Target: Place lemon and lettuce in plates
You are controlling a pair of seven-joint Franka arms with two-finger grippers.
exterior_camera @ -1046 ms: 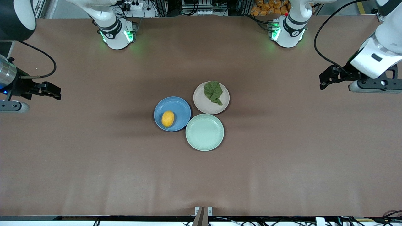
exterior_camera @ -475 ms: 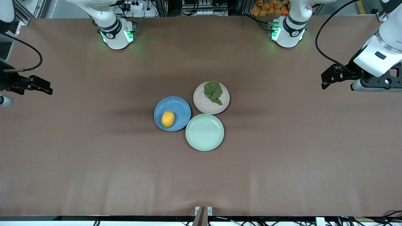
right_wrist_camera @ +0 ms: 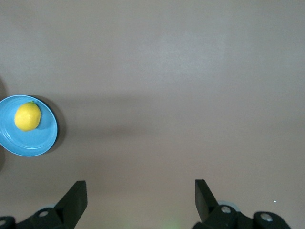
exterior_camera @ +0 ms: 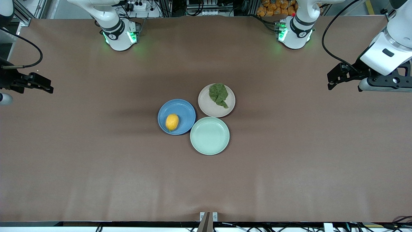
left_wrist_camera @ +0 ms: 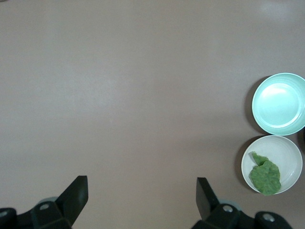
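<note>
The yellow lemon (exterior_camera: 172, 122) (right_wrist_camera: 27, 116) lies in the blue plate (exterior_camera: 183, 109) (right_wrist_camera: 43, 140) at the table's middle. Beside it, toward the left arm's end and a little farther from the front camera, the dark green lettuce (exterior_camera: 219, 94) (left_wrist_camera: 265, 175) rests in the beige-pink plate (exterior_camera: 210, 108) (left_wrist_camera: 286, 148). My left gripper (exterior_camera: 334, 77) (left_wrist_camera: 142, 193) hangs open over bare table at the left arm's end, holding nothing. Open and empty as well, my right gripper (exterior_camera: 43, 84) (right_wrist_camera: 141, 196) is over bare table at the right arm's end.
A pale mint-green plate (exterior_camera: 210, 135) (left_wrist_camera: 279, 103) holds nothing and sits nearer the front camera, touching the other two plates. The brown table (exterior_camera: 96, 167) spreads wide around the plates. Both arm bases (exterior_camera: 120, 35) stand along the table's farthest edge.
My right gripper has drawn back toward the right arm's end of the table. The left gripper has shifted slightly. Lemon, lettuce and plates have stayed put.
</note>
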